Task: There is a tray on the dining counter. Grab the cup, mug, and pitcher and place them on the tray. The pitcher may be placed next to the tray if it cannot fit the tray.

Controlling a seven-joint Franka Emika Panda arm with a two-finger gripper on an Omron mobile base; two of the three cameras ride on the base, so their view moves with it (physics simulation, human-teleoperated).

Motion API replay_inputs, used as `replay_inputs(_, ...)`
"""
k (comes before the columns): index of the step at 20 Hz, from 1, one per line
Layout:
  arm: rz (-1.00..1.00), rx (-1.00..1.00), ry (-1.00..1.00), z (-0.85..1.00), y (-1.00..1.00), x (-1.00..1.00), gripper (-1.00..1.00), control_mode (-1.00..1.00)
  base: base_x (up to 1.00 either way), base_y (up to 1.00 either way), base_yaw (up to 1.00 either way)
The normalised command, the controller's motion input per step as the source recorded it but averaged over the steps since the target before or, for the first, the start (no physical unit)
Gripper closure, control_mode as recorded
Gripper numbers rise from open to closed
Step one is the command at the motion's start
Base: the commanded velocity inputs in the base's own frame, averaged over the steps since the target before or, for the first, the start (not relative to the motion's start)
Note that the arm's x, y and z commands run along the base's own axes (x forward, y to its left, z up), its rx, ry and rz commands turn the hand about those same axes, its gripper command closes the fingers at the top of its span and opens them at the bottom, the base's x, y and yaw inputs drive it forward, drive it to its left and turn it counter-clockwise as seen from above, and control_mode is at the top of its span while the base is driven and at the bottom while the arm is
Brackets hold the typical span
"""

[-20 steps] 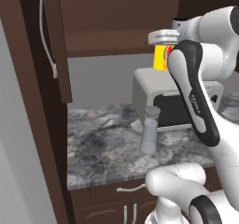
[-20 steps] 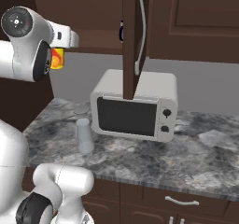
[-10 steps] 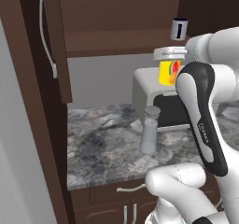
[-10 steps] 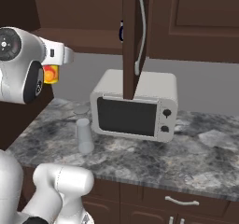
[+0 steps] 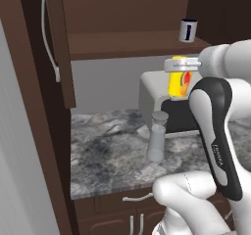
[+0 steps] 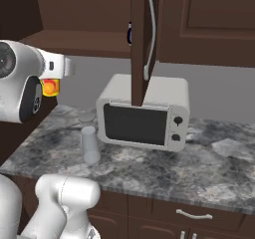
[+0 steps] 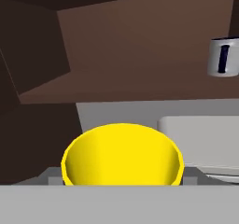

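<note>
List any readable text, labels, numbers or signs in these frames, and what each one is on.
Small white lettering on the robot arm's black forearm cover: too small and blurred to read.
Red mark on the yellow cup: a coloured patch, no letters legible.
Microwave knobs: no readable markings.
No other text is legible.

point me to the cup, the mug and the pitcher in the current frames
cup point(image 5: 179, 83), left base view, on its yellow side wall below the gripper.
mug point(image 7: 223, 57), hand view, on its grey side by the handle, up on the cabinet shelf.
pitcher point(image 5: 157, 142), left base view, on its glass body, standing on the counter.
</note>
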Motion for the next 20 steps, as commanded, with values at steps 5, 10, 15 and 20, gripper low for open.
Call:
replay_inputs(5, 0.0, 0.0, 0.0, -0.13, 0.0, -0.15, 1.0, -1.0, 0.0, 0.0, 0.0)
replay_inputs(10, 0.0, 0.0, 0.0, 0.0, 0.0, -0.02, 1.0, 1.0, -0.06, 0.0, 0.0)
replay_inputs(15, 0.0, 0.0, 0.0, 0.0, 0.0, 0.0, 1.0, 1.0, -0.68, -0.05, 0.1)
replay_inputs(20, 0.0, 0.0, 0.0, 0.0, 0.0, 0.0, 1.0, 1.0, -0.92, -0.14, 0.31)
